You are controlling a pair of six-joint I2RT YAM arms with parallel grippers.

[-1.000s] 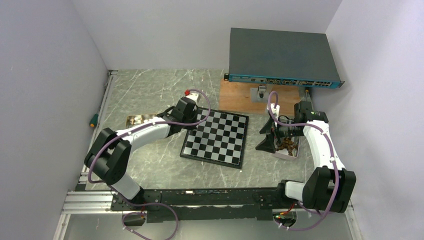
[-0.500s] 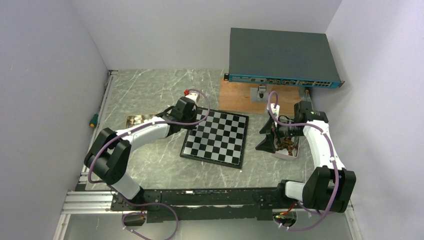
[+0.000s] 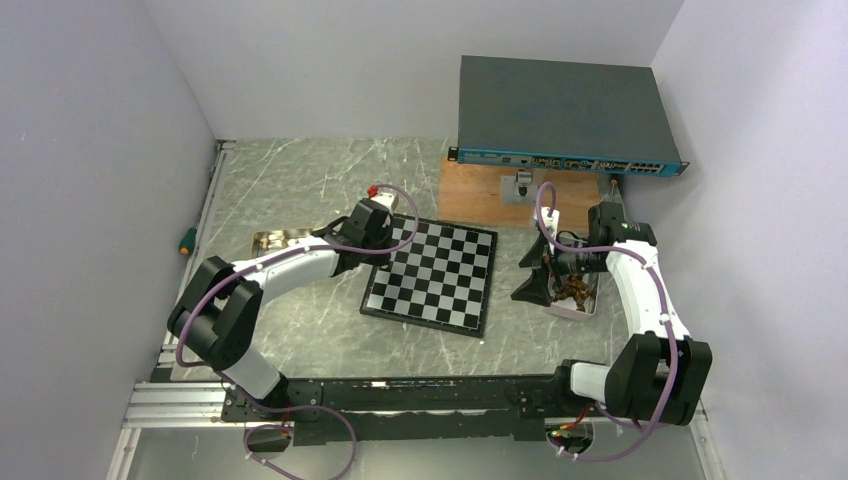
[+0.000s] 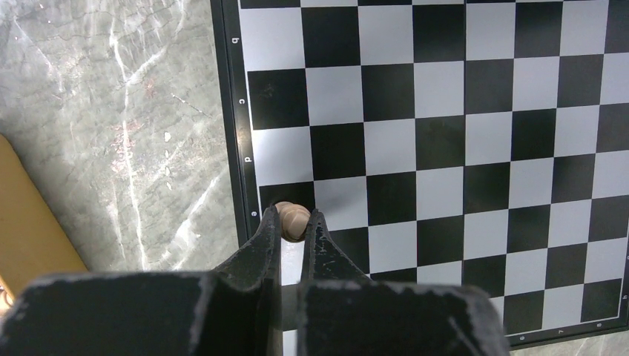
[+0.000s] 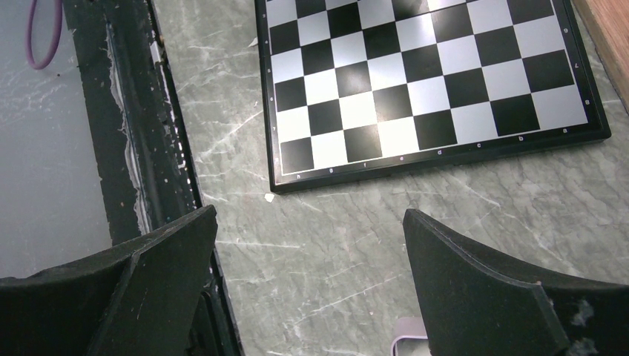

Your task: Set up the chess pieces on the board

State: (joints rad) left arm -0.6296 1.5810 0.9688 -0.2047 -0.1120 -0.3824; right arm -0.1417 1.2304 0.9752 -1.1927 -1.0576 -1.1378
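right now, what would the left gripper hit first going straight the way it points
Likely the board: the left gripper, shut on a light tan chess piece, points at an edge square; height unclear.

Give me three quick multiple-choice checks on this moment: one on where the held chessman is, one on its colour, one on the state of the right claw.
1. Where is the chess piece that the left claw grips?
A. at the edge column of the board
B. at the board's centre
C. off the board altogether

2. What colour is that piece?
A. dark brown
B. light tan
C. red

3. How does the right claw stand?
A. shut on a piece
B. open, with nothing between its fingers
C. shut on nothing

Answers:
1 A: the left wrist view shows it right beside the lettered border.
2 B: its rounded top shows as pale wood between the black fingers.
3 B: its fingers stand wide apart, with only the table between them.
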